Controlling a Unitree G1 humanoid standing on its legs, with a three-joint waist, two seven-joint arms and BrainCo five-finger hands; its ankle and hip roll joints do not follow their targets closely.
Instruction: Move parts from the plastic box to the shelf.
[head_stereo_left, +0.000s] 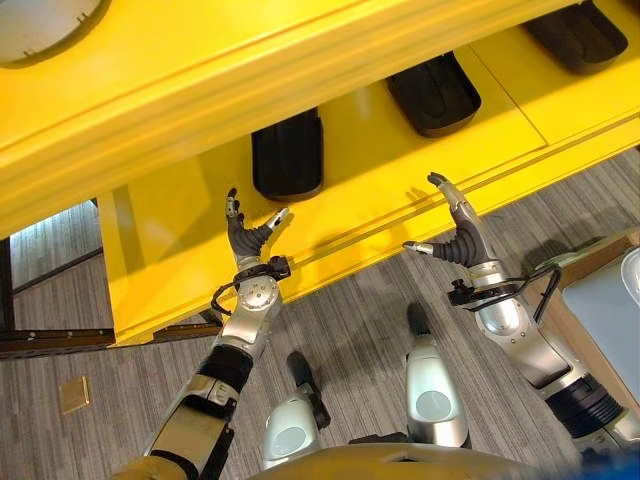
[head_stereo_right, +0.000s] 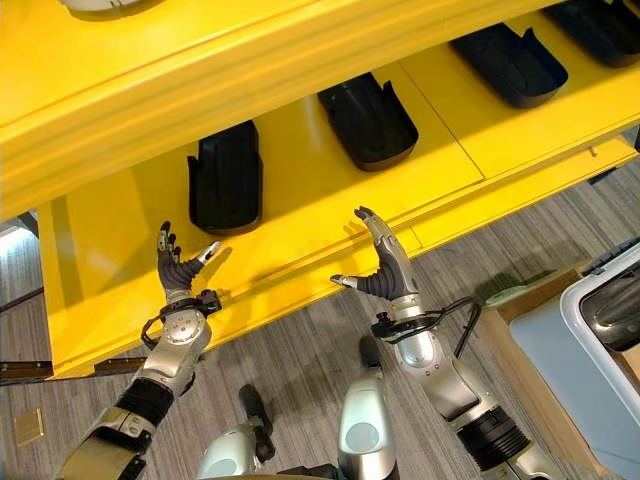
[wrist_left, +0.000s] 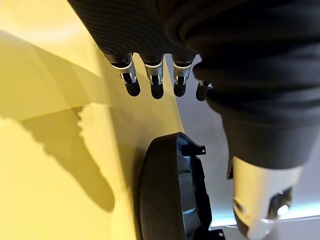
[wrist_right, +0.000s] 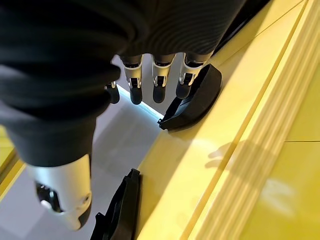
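Four black moulded parts lie in a row on the lower board of the yellow shelf (head_stereo_left: 400, 170): one (head_stereo_left: 287, 155) at the left, one (head_stereo_left: 433, 93) in the middle, two (head_stereo_left: 578, 35) at the right. My left hand (head_stereo_left: 243, 238) is raised over the board's front edge, just below the left part, open and empty. My right hand (head_stereo_left: 462, 240) is held up at the same edge below the middle part, fingers straight, holding nothing. The left wrist view has straight fingers (wrist_left: 155, 80) above a black part (wrist_left: 172, 195). In the right wrist view two parts (wrist_right: 192, 102) (wrist_right: 122, 207) lie past the fingers.
A grey-white plastic box (head_stereo_right: 580, 330) stands on the floor at my right, with something dark inside. The shelf's upper yellow board (head_stereo_left: 200, 70) overhangs the lower one and carries a round grey object (head_stereo_left: 40, 25). A small tan plate (head_stereo_left: 73, 393) is set in the grey floor at the left.
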